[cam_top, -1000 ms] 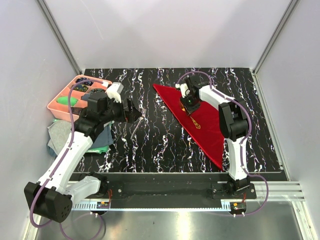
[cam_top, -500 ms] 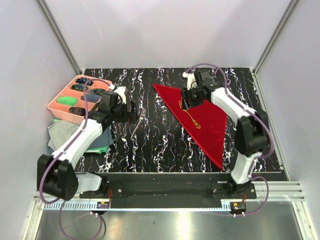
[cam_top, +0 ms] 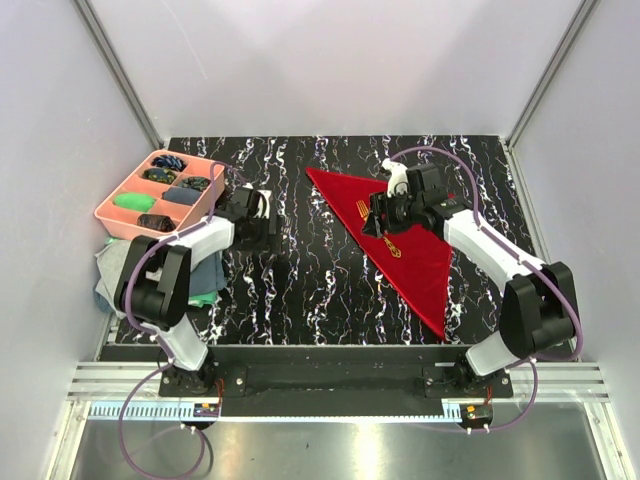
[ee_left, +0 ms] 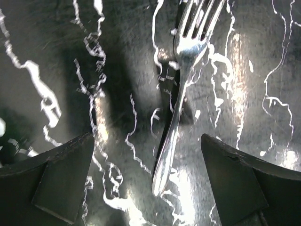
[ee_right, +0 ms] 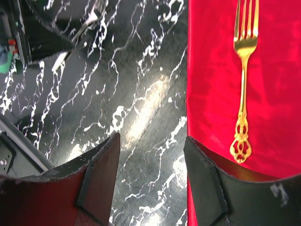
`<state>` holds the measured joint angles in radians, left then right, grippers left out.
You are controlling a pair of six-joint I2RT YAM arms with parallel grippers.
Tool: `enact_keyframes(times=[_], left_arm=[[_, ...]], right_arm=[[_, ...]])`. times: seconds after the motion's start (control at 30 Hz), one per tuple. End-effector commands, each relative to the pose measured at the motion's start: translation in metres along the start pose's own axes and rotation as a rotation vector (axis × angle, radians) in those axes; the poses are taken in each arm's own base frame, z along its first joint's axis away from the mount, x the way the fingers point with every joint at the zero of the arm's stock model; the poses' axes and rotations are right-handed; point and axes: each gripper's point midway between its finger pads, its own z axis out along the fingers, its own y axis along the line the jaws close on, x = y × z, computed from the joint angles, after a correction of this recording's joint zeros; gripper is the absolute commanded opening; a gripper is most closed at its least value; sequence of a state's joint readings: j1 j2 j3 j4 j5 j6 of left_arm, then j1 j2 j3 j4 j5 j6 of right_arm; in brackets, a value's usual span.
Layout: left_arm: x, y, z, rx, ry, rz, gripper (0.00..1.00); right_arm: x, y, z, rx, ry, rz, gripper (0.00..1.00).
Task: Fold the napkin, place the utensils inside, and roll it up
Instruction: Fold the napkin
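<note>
- The red napkin [cam_top: 405, 245] lies flat as a long triangle on the right half of the black marbled table [cam_top: 320, 290], 1 corner pointing toward the table's middle and another running down toward the near edge.
- A gold fork [ee_right: 245, 80] rests on the napkin near its left edge, held by nothing; its ornate handle end points toward the right wrist camera.
- The right gripper [cam_top: 385, 213] hovers over the napkin's upper part with its jaws parted and empty; in its wrist view both fingers [ee_right: 101, 174] frame bare table and the cloth's edge.
- A silver fork [ee_left: 181, 89] lies on the bare table, well apart from the napkin.
- The left gripper [cam_top: 266, 222] sits low over that silver fork, jaws spread wide on either side of the handle; neither finger touches it.
- A pink divided tray [cam_top: 118, 188] of small items stands at the far left.
- Grey, green and blue cloths [cam_top: 118, 268] are piled just in front of it.
</note>
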<state>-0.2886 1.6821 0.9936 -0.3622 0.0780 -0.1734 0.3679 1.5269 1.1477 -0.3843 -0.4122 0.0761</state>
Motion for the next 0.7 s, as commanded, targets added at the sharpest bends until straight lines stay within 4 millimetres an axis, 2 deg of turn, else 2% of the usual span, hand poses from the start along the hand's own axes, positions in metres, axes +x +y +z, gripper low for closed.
enact_keyframes(times=[0.0,0.07,0.33,0.47,0.57,0.67], left_arm=[[-0.037,-0.016,0.002,0.082,-0.112,0.014,0.99],[-0.037,-0.022,0.001,0.119,-0.123,0.0,0.99],[-0.008,-0.045,0.007,0.24,-0.077,-0.14,0.99],[0.008,-0.049,0.006,0.237,-0.063,-0.174,0.99],[0.017,-0.062,0.001,0.255,-0.062,-0.169,0.99],[0.032,-0.087,-0.004,0.292,-0.041,-0.15,0.99]], right_arm=[[-0.019,0.017,-0.014,-0.051,-0.088,-0.031,0.65],[-0.02,0.019,-0.014,-0.056,-0.091,-0.032,0.66],[-0.019,0.02,-0.016,-0.056,-0.094,-0.034,0.66],[-0.019,0.02,-0.015,-0.06,-0.092,-0.031,0.66],[-0.018,0.02,-0.014,-0.063,-0.086,-0.029,0.66],[-0.017,0.019,-0.012,-0.062,-0.083,-0.026,0.67]])
